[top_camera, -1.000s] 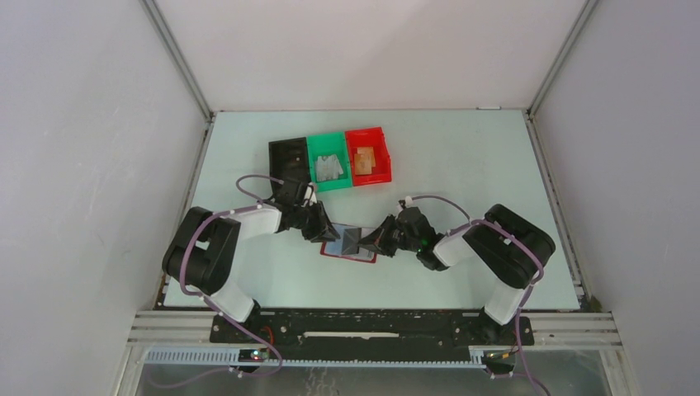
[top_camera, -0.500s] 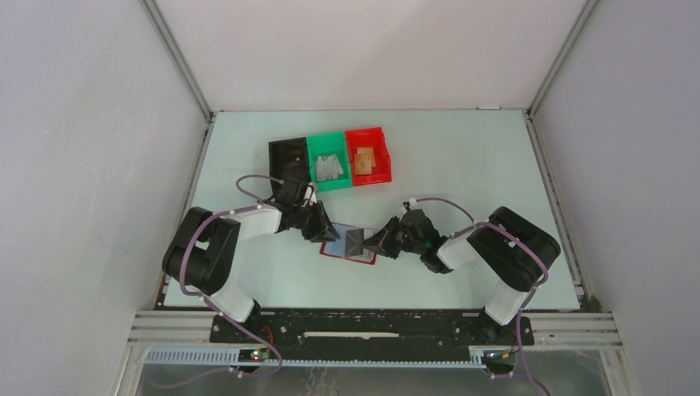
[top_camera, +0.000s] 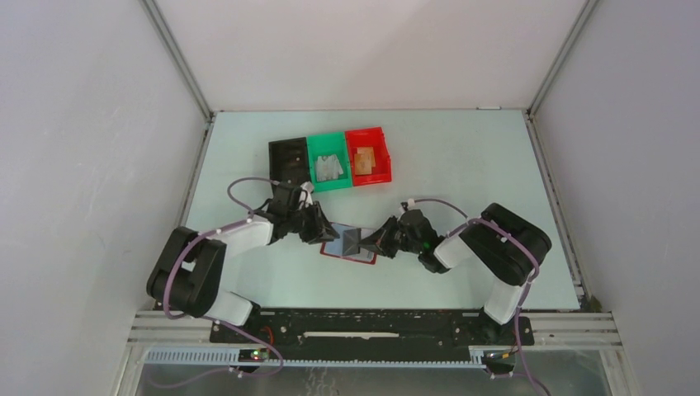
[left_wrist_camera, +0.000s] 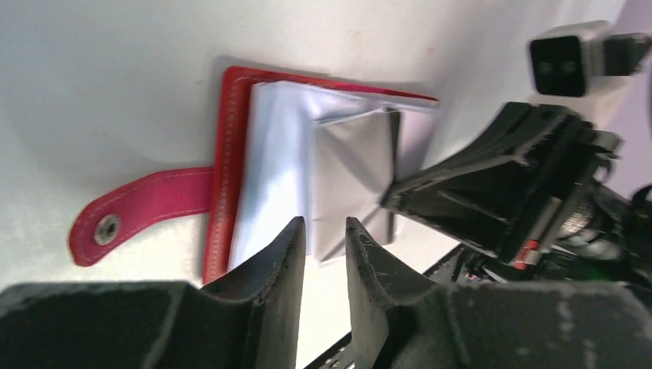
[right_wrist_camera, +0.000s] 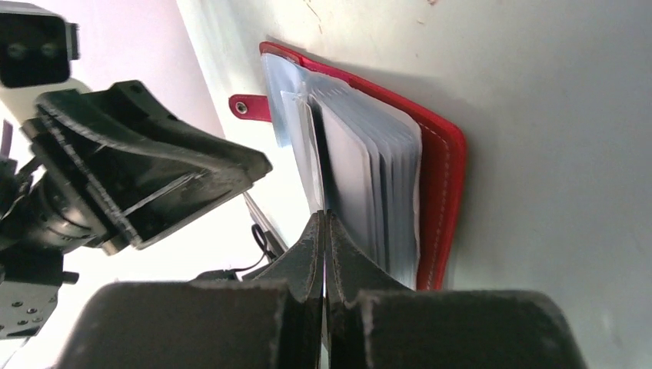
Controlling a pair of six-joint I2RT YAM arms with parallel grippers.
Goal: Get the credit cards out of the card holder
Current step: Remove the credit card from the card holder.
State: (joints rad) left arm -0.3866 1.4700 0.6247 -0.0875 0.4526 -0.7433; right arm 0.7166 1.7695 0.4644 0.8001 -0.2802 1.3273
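The dark-red card holder (top_camera: pixel 360 256) lies open on the table between my grippers, and its strap tab (left_wrist_camera: pixel 138 211) points left. Its clear sleeves (right_wrist_camera: pixel 361 184) are fanned up, with a light blue card (top_camera: pixel 334 246) showing in one. My right gripper (right_wrist_camera: pixel 324 215) is shut on the edge of a raised sleeve (left_wrist_camera: pixel 350 165). In the top view it (top_camera: pixel 369 242) is at the holder's right side. My left gripper (left_wrist_camera: pixel 323 224) is slightly open and empty, its tips just short of the sleeves. In the top view it (top_camera: pixel 324 234) is at the holder's left side.
Three small bins stand in a row behind the holder. The black bin (top_camera: pixel 287 147) is on the left. The green bin (top_camera: pixel 312 169) holds a grey card (top_camera: pixel 330 167). The red bin (top_camera: pixel 385 157) holds a tan card (top_camera: pixel 364 161).
My left arm's elbow has swung left and toward the near edge, while its gripper stays by the holder. The right gripper still pinches the sleeve.
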